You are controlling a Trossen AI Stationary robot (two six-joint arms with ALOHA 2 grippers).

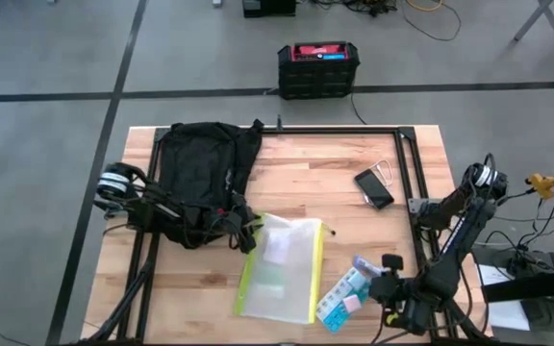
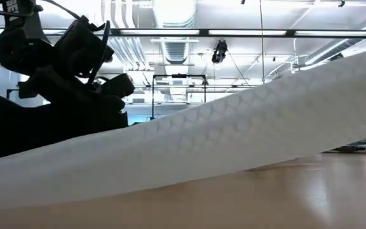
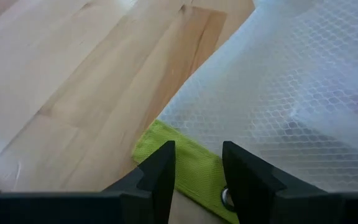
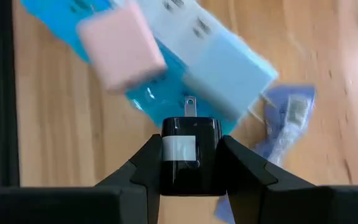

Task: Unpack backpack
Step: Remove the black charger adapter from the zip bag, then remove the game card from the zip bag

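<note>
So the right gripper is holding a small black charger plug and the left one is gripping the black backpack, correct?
Not quite. The right gripper does hold the black charger plug, but the left wrist view shows the left gripper at the green edge of the clear mesh pouch, not gripping the backpack.

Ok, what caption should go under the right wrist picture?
Right gripper clamps a black plug above tissue packs on the wooden table.
</note>
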